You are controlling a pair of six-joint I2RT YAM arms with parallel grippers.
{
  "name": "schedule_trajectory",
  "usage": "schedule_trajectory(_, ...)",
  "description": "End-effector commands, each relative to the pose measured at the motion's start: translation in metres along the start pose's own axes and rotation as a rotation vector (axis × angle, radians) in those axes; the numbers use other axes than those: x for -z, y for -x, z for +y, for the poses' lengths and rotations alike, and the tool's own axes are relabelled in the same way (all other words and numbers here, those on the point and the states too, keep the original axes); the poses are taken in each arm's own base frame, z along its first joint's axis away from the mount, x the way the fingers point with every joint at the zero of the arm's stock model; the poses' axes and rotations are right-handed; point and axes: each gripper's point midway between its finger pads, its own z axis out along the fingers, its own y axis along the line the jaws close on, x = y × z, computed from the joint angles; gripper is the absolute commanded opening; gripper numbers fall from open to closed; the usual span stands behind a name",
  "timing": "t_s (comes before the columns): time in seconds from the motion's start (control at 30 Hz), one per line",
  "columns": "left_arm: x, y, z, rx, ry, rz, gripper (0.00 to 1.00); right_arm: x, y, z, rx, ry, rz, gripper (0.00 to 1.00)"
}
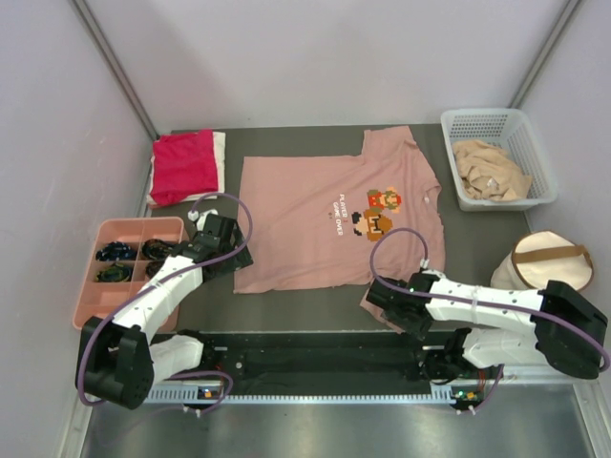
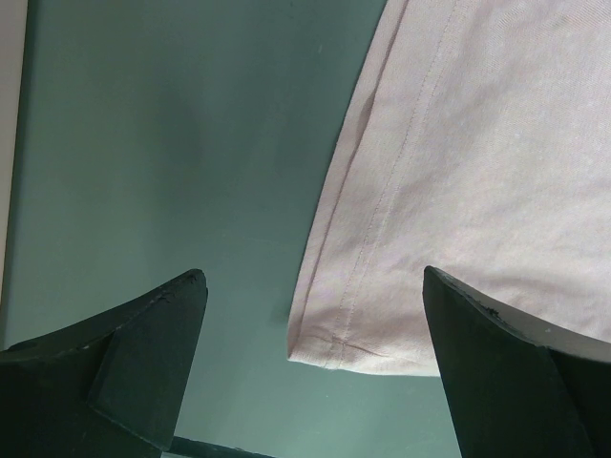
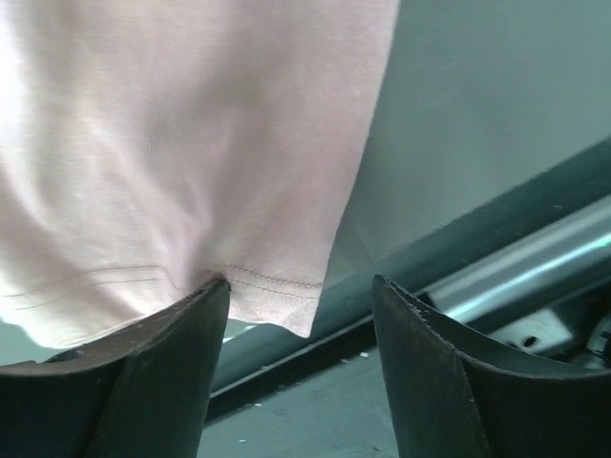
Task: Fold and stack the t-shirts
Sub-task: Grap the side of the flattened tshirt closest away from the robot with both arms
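Top view first: the dusty-pink t-shirt (image 1: 334,210) lies spread flat in the middle of the table (image 1: 315,310), print up, with an arm at each near corner. The left pincer (image 1: 224,250) sits at the shirt's near left corner, and the right pincer (image 1: 391,303) sits at the near right one. From up here you can't judge the jaws. The left wrist camera settles it: the left pincer (image 2: 313,275) is spread wide, and the stitched hem corner of the pink t-shirt (image 2: 477,191) lies on the table between the fingers, touching neither. On the right wrist, the right pincer (image 3: 301,281) is partly spread. The pink cloth (image 3: 191,143) drapes against one finger at the hem, with a clear gap to the other, so nothing is pinched. That view also catches the metal rail (image 3: 535,258) along the near edge. Only the top view shows the rest: a folded red t-shirt (image 1: 183,165) on a white one (image 1: 221,153) at the back left, a tan one (image 1: 489,170) crumpled in the white basket (image 1: 535,134), a round cream bag (image 1: 544,260), and a pink tray (image 1: 86,296).
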Motion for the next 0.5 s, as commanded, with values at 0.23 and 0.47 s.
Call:
schedule_trajectory(0.23, 0.0047, 0.0142, -0.0031, 0.010, -0.007, -0.043, 0.99, -0.0027, -0.0114, 0.0585, -0.098, 0.203, 0.037, 0.40)
schedule_trajectory(0.47, 0.0041, 0.0142, -0.0037, 0.010, -0.008, -0.041, 0.99, -0.0042, -0.0128, 0.0570, -0.096, 0.200, 0.040, 0.19)
